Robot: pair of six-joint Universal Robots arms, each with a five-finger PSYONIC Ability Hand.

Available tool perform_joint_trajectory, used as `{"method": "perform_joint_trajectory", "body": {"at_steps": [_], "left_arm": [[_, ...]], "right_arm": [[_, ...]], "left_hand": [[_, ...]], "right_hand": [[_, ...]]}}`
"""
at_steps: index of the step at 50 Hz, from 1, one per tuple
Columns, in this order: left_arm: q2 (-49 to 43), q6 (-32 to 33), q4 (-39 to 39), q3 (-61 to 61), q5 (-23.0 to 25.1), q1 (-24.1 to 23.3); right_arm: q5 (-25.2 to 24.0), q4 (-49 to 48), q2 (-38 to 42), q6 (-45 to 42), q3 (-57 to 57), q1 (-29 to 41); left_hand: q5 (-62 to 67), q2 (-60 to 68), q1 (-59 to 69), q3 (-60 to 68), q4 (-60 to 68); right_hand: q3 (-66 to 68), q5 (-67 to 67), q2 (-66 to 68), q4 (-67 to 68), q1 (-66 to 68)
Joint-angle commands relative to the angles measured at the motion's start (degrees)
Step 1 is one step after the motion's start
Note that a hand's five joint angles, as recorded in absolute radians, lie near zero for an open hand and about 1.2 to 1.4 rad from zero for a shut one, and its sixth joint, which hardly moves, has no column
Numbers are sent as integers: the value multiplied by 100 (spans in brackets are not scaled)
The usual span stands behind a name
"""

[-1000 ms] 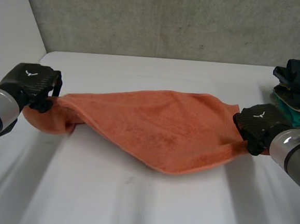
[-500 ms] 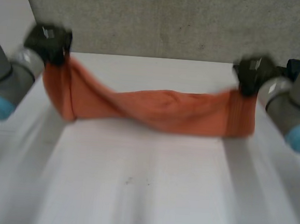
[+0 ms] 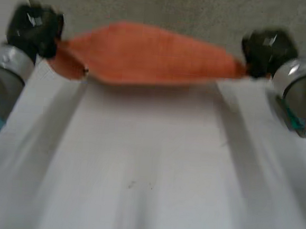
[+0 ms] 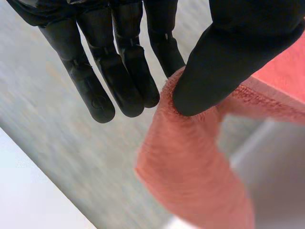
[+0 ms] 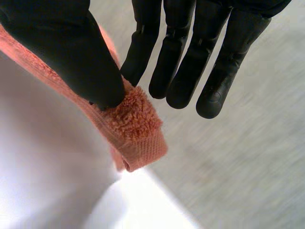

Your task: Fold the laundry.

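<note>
An orange towel (image 3: 147, 55) hangs stretched in the air between my two hands, above the far part of the white table (image 3: 149, 162). My left hand (image 3: 35, 28) pinches the towel's left end; in the left wrist view the thumb (image 4: 228, 62) presses the towel (image 4: 190, 162) against the fingers. My right hand (image 3: 267, 49) pinches the right end; in the right wrist view the thumb (image 5: 71, 52) clamps a towel corner (image 5: 136, 129) against the fingers. A loose flap droops below my left hand.
The grey wall (image 3: 161, 6) rises behind the table's far edge. A teal patch (image 3: 295, 125) shows at the table's right side, mostly hidden behind my right arm.
Both hands have lifted the towel off the table and swung it up and away toward the wall. The towel now hangs taut in the air instead of lying spread.
</note>
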Motion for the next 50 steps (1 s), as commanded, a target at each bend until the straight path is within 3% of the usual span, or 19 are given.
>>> {"method": "perform_joint_trajectory", "body": {"at_steps": [1, 6, 10, 13, 16, 20, 22, 27, 31, 41, 45, 50], "left_arm": [[-275, 23, 310, -1258, 2, 11], [-478, 285, 284, -1663, -6, -95], [-338, 935, -6, -2006, -15, -112], [109, 1620, -585, -2269, -15, -77], [741, 2419, -1733, -2559, -24, -42], [1208, 2799, -2912, -2657, 28, 19], [1244, 2800, -3003, -2631, 99, 37], [1017, 2756, -2311, -2569, 292, -16], [314, 2704, -1625, -2297, 257, -51], [-329, 2501, -1123, -1665, 29, -200], [-732, 2554, -605, -638, -41, -244], [-1040, 2231, -139, 2029, -243, -385]], "right_arm": [[-191, 78, 437, -388, 1338, 1], [-156, 130, 657, -564, 1664, -26], [-138, 560, 543, -625, 1787, -131], [-138, 1446, 236, -809, 1893, -333], [-138, 2710, -614, -1422, 2199, -622], [-155, 3275, -1248, -2431, 2708, -1105], [-217, 3207, -1329, -2611, 2772, -1221], [-235, 2390, -1198, -2050, 2825, -1248], [-182, 2012, -566, -1812, 2711, -1151], [205, 1529, -116, -1733, 2105, -589], [336, 826, 164, -1567, 1061, -466], [740, -112, 341, -821, -1353, -228]], "left_hand": [[1318, 1152, 1483, 1171, 1126], [1318, 1152, 1483, 1171, 1126], [1318, 1152, 1483, 1171, 1126], [1318, 1152, 1483, 1171, 1126], [1318, 1152, 1483, 1171, 1126], [1318, 1152, 1483, 1171, 1126], [1318, 1152, 1483, 1171, 1126], [1318, 1152, 1483, 1171, 1126], [1318, 1152, 1483, 1171, 1126], [1318, 1152, 1483, 1171, 1126], [1318, 1152, 1483, 1171, 1126], [1318, 1152, 1483, 1171, 1126]], "right_hand": [[1225, 1300, 1292, 1216, 2378], [1225, 1300, 1292, 1216, 2378], [1225, 1300, 1292, 1216, 2378], [1225, 1300, 1292, 1216, 2378], [1225, 1300, 1292, 1216, 2378], [1225, 1300, 1292, 1216, 2378], [1225, 1300, 1292, 1216, 2378], [1225, 1300, 1292, 1216, 2378], [1225, 1300, 1292, 1216, 2378], [1225, 1300, 1292, 1216, 2378], [1225, 1300, 1292, 1216, 2378], [1225, 1300, 1292, 1216, 2378]]}}
